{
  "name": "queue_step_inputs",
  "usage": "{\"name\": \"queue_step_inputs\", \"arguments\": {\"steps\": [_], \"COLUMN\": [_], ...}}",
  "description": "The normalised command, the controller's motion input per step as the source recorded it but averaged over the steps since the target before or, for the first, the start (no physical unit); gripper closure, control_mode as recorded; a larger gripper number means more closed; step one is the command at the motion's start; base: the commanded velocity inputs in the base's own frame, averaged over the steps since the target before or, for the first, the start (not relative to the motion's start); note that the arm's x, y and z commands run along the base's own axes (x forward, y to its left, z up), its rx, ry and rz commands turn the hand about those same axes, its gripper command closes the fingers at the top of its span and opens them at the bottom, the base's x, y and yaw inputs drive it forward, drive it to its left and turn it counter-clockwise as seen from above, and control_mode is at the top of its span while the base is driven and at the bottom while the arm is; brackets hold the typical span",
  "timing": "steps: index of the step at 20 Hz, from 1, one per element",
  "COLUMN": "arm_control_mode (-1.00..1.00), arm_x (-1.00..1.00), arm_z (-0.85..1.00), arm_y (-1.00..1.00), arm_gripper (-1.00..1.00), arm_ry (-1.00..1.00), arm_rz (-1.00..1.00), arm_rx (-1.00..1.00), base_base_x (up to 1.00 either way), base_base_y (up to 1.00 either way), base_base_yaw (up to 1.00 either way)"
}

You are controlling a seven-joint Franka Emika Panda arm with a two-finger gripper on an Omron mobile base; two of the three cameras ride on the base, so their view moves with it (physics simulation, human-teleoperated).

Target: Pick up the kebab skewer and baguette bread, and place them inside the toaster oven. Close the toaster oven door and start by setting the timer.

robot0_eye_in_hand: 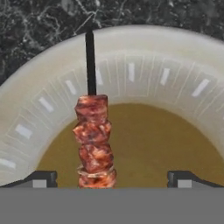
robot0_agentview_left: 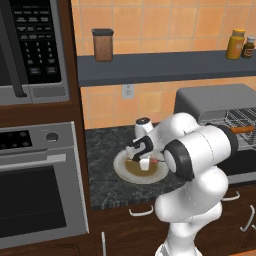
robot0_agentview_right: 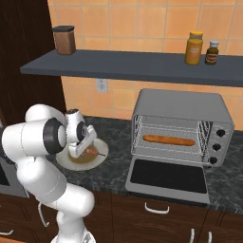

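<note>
Tool [robot0_eye_in_hand: 112,178] held low over plate [robot0_eye_in_hand: 183,65], jaws spread wide, nothing gripped. Skewer [robot0_eye_in_hand: 94,140] seen lying on plate, meat chunks between tool tips but nearer left tip in hand view, dark stick end pointed toward plate rim. Plate set on dark bench [robot0_agentview_right: 114,168], left of oven [robot0_agentview_right: 182,128]. Baguette [robot0_agentview_right: 169,140] laid on wire rack inside oven. Oven door [robot0_agentview_right: 167,176] dropped fully open, flat above bench.
</note>
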Motion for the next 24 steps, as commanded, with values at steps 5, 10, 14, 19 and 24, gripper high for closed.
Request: {"name": "queue_step_inputs", "arguments": {"steps": [5,10,14,19,24], "arm_control_mode": [-1.0,-1.0,-1.0,-1.0,-1.0], "arm_x": [0.1,0.2,0.14,0.03,0.0], "arm_z": [-0.11,-0.02,-0.21,-0.26,-0.16], "arm_y": [-0.03,0.0,0.0,0.0,0.0], "arm_gripper": [-1.0,-1.0,1.0,1.0,1.0], "arm_ry": [-0.07,0.0,0.0,0.0,0.0], "arm_rz": [-0.01,0.0,0.0,0.0,0.0], "arm_rx": [0.0,0.0,0.0,0.0,0.0], "base_base_x": [0.0,0.0,0.0,0.0,0.0], "base_base_y": [0.0,0.0,0.0,0.0,0.0], "base_base_yaw": [0.0,0.0,0.0,0.0,0.0]}}
